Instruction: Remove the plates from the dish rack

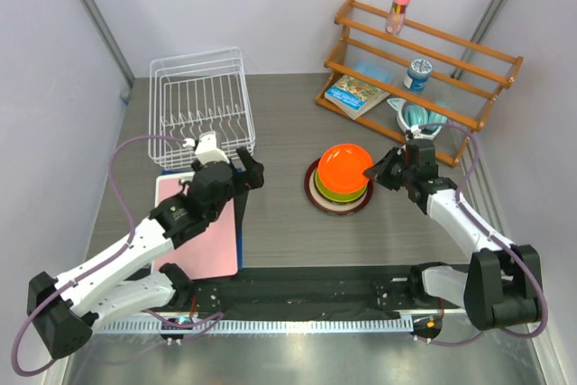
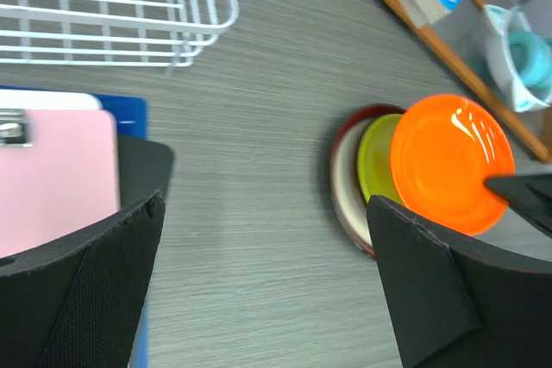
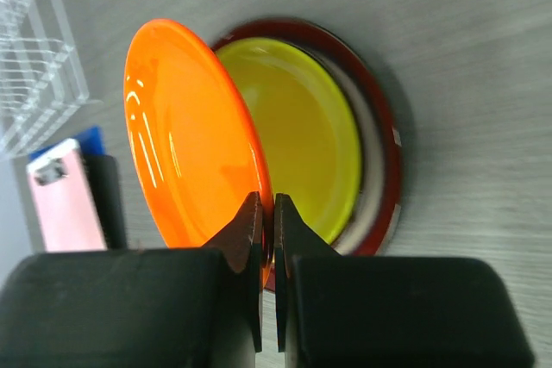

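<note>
My right gripper [image 3: 267,206] is clamped on the near rim of the orange plate [image 3: 181,135]. The plate tilts up over the lime green plate [image 3: 302,144], which lies on a larger maroon-rimmed plate [image 3: 386,140] mid-table. My left gripper [image 2: 266,204] hangs with jaws wide apart between the pink clipboard [image 2: 52,170] and that stack. The dish rack [image 1: 203,96] stands well apart.

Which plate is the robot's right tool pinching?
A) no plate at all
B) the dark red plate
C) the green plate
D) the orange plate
D: the right tool is shut on the rim of the orange plate, which it holds tilted over the green plate on the stack.
</note>
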Motion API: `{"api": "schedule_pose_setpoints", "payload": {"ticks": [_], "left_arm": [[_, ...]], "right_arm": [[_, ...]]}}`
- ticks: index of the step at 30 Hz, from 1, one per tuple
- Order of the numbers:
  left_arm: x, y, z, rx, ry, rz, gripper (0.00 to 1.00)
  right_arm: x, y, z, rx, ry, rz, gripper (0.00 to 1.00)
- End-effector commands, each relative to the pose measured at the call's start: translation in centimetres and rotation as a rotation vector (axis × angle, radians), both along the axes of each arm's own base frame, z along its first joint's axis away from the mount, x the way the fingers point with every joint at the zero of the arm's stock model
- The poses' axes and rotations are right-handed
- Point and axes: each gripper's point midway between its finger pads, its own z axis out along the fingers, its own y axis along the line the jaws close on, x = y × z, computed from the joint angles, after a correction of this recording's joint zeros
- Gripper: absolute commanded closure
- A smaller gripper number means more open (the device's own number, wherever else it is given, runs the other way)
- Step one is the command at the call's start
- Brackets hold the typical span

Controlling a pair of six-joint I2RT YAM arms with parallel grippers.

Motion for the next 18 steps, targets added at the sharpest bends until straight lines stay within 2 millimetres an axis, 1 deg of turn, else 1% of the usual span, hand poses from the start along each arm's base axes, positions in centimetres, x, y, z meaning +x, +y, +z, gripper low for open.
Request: {"api": "schedule_pose_setpoints", "payload": {"ticks": [1, 3, 4, 6, 9, 12, 13, 15, 16, 17, 18], "left_arm": [[-0.1, 3.8, -0.9, 0.135, -0.005, 0.123, 0.01], [-0.4, 4.5, -1.0, 0.155, 0.000, 0.140, 0.01], [-0.4, 4.9, -1.1, 0.170, 0.000, 0.152, 0.01], [-0.5, 5.3, -1.3, 0.182, 0.001, 0.163, 0.01], [-0.6, 5.6, -1.3, 0.183, -0.004, 0.171, 0.00], [-0.7, 5.8, -1.2, 0.187, -0.011, 0.174, 0.01], [-0.8, 6.0, -1.0, 0.188, -0.015, 0.174, 0.00], [-0.9, 6.2, -1.1, 0.194, -0.015, 0.181, 0.01], [-0.9, 6.3, -1.0, 0.193, -0.018, 0.180, 0.01], [-1.0, 6.4, -1.0, 0.197, -0.018, 0.180, 0.00], [-1.0, 6.4, -1.1, 0.198, -0.018, 0.180, 0.01]], "right_arm": [[-0.5, -0.4, -3.0, -0.034, 0.073, 0.026, 0.99], [-0.1, -0.1, -3.1, -0.022, 0.062, 0.039, 0.99], [-0.1, -0.1, -3.7, -0.019, 0.076, 0.035, 0.99], [0.5, 0.0, -3.5, -0.013, 0.047, 0.037, 0.99], [0.8, -0.3, -4.0, -0.040, 0.051, 0.028, 0.99], [1.0, 0.0, -4.3, -0.027, 0.063, 0.039, 0.99], [1.0, 0.3, -4.3, -0.011, 0.063, 0.055, 0.93], [1.2, 0.4, -4.6, -0.005, 0.071, 0.055, 0.84], [1.2, 0.5, -4.6, 0.000, 0.075, 0.060, 0.69], [1.1, 0.6, -4.6, 0.000, 0.075, 0.063, 0.59], [1.1, 0.6, -4.6, 0.000, 0.073, 0.066, 0.52]]}}
